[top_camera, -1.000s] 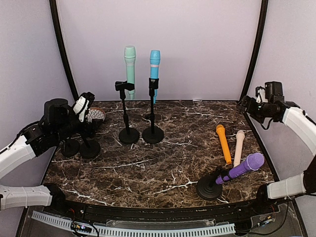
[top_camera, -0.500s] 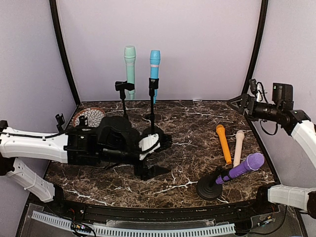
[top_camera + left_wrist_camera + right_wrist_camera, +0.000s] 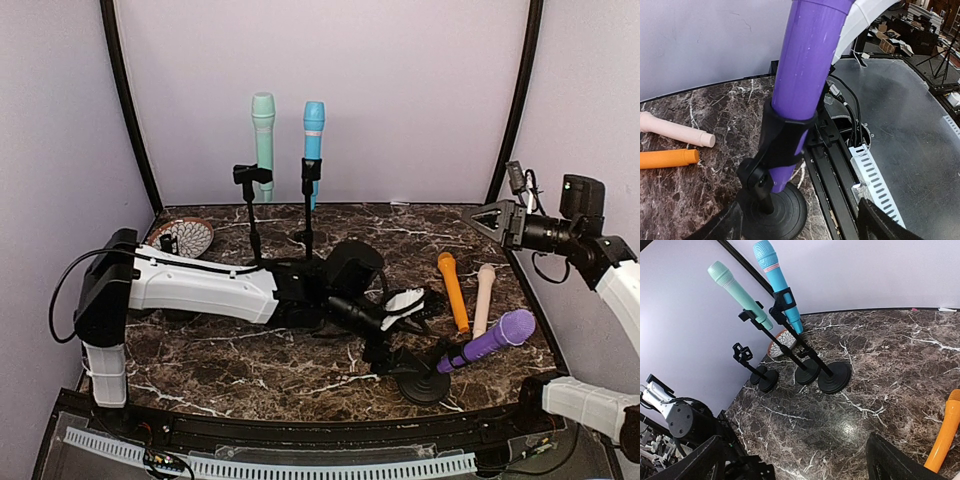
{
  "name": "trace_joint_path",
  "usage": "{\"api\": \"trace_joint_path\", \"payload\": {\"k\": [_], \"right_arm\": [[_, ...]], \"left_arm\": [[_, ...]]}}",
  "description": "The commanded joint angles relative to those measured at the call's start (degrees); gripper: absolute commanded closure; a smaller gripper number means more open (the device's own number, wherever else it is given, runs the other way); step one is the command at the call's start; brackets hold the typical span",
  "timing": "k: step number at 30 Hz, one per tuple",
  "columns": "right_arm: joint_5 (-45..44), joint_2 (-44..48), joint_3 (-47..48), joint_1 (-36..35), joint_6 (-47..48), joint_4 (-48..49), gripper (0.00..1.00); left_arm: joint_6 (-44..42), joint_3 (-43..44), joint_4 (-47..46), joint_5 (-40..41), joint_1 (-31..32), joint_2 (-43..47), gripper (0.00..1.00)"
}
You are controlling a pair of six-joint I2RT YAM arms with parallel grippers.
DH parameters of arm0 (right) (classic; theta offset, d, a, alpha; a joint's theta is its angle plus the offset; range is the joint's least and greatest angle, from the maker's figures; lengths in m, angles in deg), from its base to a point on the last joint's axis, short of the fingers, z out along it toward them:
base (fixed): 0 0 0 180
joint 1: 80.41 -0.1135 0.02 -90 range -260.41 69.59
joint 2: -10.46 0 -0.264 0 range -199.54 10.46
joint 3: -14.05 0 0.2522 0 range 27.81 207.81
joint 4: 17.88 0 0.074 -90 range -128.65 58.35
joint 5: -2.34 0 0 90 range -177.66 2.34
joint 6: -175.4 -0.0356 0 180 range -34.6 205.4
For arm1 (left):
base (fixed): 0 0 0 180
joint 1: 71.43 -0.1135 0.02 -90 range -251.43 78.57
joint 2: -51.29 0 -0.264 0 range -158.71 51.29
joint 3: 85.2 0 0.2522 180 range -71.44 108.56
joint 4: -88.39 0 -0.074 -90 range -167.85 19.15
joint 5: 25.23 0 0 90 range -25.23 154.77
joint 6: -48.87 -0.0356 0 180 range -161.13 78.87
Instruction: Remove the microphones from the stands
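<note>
A purple microphone leans to the right in the clip of a short black stand, whose round base sits near the table's front right. In the left wrist view the purple microphone fills the middle above the stand base. My left gripper reaches across the table, low beside that stand. Seen from the left wrist, the left gripper is open, one finger on each side of the base, touching nothing. High at the right, my right gripper is open and empty.
A mint microphone and a blue microphone stand upright in tall stands at the back. An orange microphone and a beige microphone lie loose on the marble. Two empty short stands and a patterned dish sit far left.
My left arm has swung from the far left across the table to the purple microphone's stand. The right gripper has risen slightly and opened wider.
</note>
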Motion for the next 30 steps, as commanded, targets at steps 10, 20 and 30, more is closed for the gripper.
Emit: {"api": "trace_joint_path", "payload": {"k": [10, 20, 30], "right_arm": [[4.05, 2.98, -1.11, -0.33, -0.41, 3.26, 0.01], [3.98, 3.22, -2.09, -0.34, -1.32, 4.3, 0.02], [2.93, 2.72, -2.53, -0.34, -1.16, 3.59, 0.01]], "left_arm": [[4.78, 9.14, -6.1, -8.55, -1.66, -9.32, 0.39], [5.58, 10.05, -8.71, -8.14, -1.67, -11.44, 0.44], [5.41, 11.35, -9.84, -9.86, -1.65, -12.96, 0.63]]}}
